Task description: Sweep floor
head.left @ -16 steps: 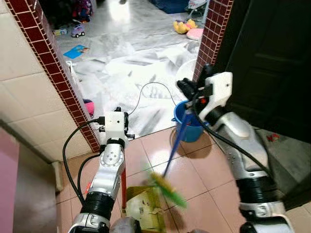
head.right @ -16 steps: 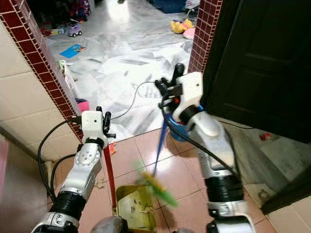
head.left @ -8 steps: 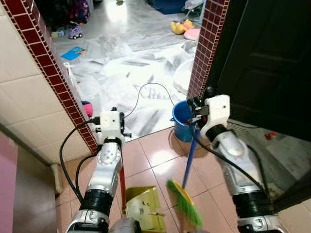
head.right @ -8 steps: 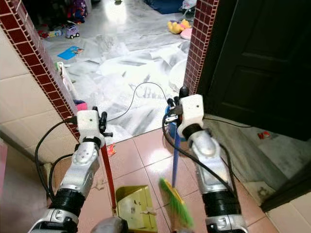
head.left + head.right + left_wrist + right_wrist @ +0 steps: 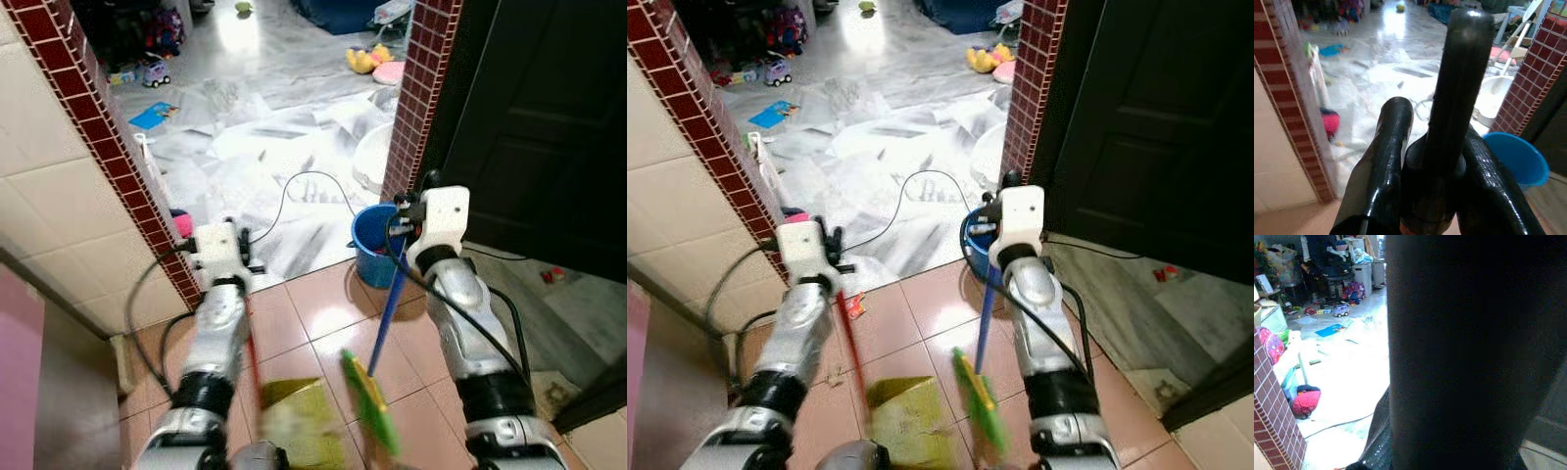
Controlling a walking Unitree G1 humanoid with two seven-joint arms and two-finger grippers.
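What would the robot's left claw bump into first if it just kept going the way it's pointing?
Probably nothing close. The left gripper, shut on the dustpan handle, points through the doorway over the pale marble floor. The blue bucket sits off to one side; depth beyond is hard to judge.

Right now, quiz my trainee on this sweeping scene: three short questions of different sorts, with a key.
1. True or false: the right hand holds the broom by its blue handle.
2. Multiple choice: the blue bucket stands A) at the doorway by the brick pillar, B) on the dustpan, C) among the toys.
3. Fill in: the left hand grips the red handle of the yellow ____.

Key: 1 true; 2 A; 3 dustpan.
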